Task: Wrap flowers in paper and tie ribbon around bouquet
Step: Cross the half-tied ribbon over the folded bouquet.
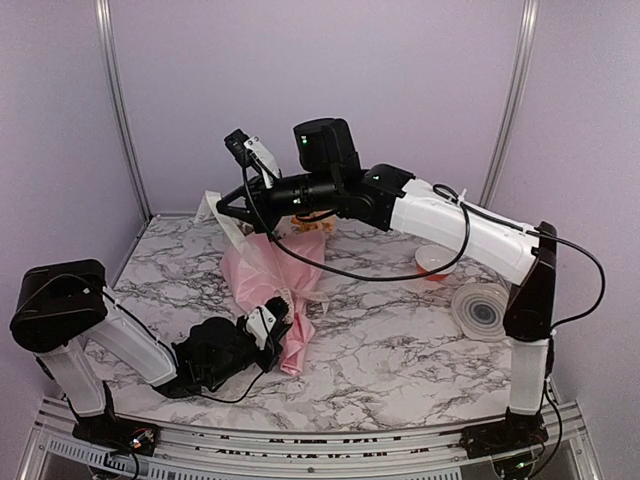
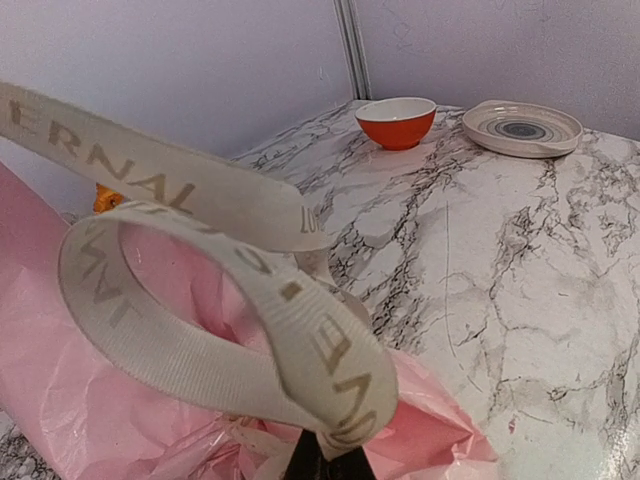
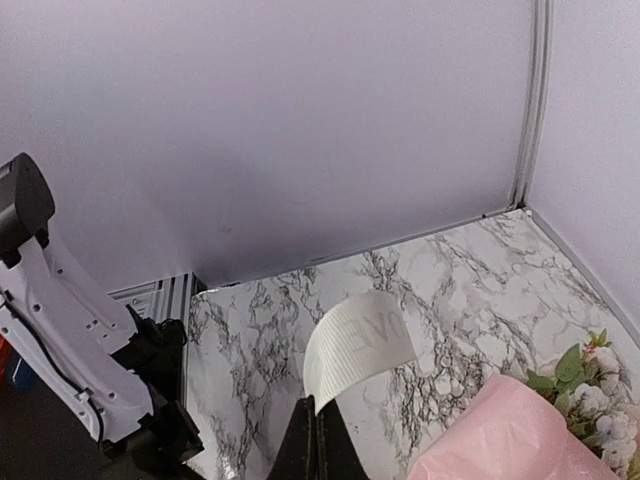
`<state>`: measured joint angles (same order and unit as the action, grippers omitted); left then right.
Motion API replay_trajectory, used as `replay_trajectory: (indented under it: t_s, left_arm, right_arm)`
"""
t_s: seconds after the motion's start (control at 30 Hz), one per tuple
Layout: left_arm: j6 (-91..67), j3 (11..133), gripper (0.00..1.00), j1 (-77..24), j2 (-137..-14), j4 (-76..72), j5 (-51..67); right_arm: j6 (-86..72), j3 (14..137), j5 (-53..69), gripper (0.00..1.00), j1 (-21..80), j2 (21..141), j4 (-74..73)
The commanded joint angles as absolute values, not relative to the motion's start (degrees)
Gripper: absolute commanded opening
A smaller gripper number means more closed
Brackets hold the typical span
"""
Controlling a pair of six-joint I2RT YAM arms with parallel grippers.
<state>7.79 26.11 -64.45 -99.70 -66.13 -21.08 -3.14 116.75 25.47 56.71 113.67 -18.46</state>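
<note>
now one cream ribbon point(image 2: 200, 370) is pinched by both grippers above the pink bouquet point(image 1: 265, 270).
left gripper point(image 2: 325, 468) and right gripper point(image 3: 315, 455) are each closed on the woven band, looped and lettered "ernal" and "ove"; crinkled paper point(image 2: 60, 400) lies left of centre on the marble table point(image 1: 400, 330), white flowers point(image 3: 590, 385) at its far end; one orange bowl point(image 2: 397, 122), one plate point(image 2: 522, 128).

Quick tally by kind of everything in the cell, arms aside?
Bouquet: 1
Ribbon: 1
Bowl: 1
Plate: 1
Total: 4
</note>
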Motion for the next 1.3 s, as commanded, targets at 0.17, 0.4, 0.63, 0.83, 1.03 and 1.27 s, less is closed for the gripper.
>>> replay_trajectory:
  t_s: [0.17,0.4,0.63,0.83,1.03,1.27]
  left_arm:
    - [9.2,25.3,0.00,-66.0,-99.8,-67.1,-24.1]
    - [9.0,25.7,0.00,-66.1,-100.0,-67.1,-25.0]
    - [8.0,25.9,0.00,-66.2,-100.3,-67.2,-24.8]
    - [7.3,26.0,0.00,-66.1,-100.1,-67.2,-24.3]
    - [5.7,25.6,0.00,-66.1,-99.8,-67.9,-23.9]
    - [4.6,26.0,0.00,-65.9,-100.3,-68.5,-21.0]
  right_arm:
    - [-4.9,129.8,27.0,0.00,59.4,124.8,-14.8]
    - [-3.9,132.1,33.1,0.00,63.3,129.4,-15.6]
    - [-1.5,127.3,27.5,0.87,62.5,123.7,-17.6]
    - [-3.3,125.9,26.7,1.00,58.6,118.6,-20.4]
    - [-1.1,107.1,32.0,1.00,51.6,104.9,-17.4]
    - [12.4,81.1,47.7,0.89,44.6,97.0,-19.1]
